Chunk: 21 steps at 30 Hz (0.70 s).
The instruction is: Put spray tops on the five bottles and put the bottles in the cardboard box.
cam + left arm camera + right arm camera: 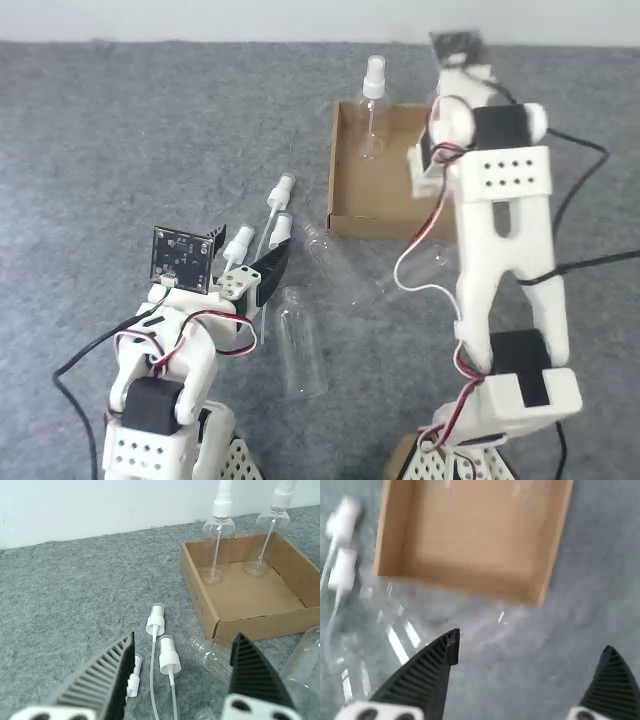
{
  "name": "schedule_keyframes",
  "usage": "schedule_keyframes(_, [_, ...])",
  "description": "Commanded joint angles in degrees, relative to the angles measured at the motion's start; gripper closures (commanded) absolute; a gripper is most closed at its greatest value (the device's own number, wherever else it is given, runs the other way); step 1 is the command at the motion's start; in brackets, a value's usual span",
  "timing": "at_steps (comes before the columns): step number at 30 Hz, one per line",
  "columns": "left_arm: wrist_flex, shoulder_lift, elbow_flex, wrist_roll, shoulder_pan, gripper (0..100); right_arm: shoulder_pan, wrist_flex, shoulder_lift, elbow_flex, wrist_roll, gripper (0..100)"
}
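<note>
Down at the near left, the left gripper [262, 268] hangs low over the grey desk [120, 130], its fingers spread wide with nothing between them. Just to its right a clear uncapped bottle [300, 348] lies on its side, neck pointing away. A second bare bottle [340, 262] lies slantwise a little farther on, between the first one and the near left corner of the cardboard box [345, 215].

Three loose spray tops lie on the desk left of that corner – one [132, 680] nearest the left gripper, one [169, 657] just beyond it and one [156, 620] farthest.

The right gripper [531, 641] is also spread and holds nothing; it hangs above the desk just short of the box's near wall.

Inside the box, against its far wall, two bottles stand upright with spray tops fitted – one [218, 540] to the left, the other [272, 537] beside it on the right.
</note>
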Motion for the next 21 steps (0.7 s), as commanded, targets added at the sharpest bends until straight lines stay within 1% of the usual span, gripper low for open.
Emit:
schedule_keyframes(1, [-1.2,-0.5,-0.1,-0.2,-0.3,72,-2.0,1.1,-5.2,8.0,-9.8,63.8])
schedule_keyframes(4, [-1.2,-0.5,-0.1,-0.2,-0.3,72,-5.7,-2.2,-7.8,17.8,-10.6,63.7])
schedule_keyframes(9, [-1.2,-0.4,-0.1,-0.2,-0.3,72,-9.8,-13.4,-14.4,32.7,-22.7,63.7])
schedule_keyframes(15, [-1.2,-0.3,-0.1,-0.2,-0.3,72,-10.2,-26.6,-20.1,47.7,-35.7,63.7])
schedule_keyframes(18, [-1.2,-0.3,-0.1,-0.2,-0.3,72,-10.2,-31.7,-20.4,52.9,-38.6,63.7])
schedule_keyframes(21, [-1.2,-0.3,-0.1,-0.2,-0.3,72,-10.0,-36.4,-20.3,57.2,-39.2,63.7])
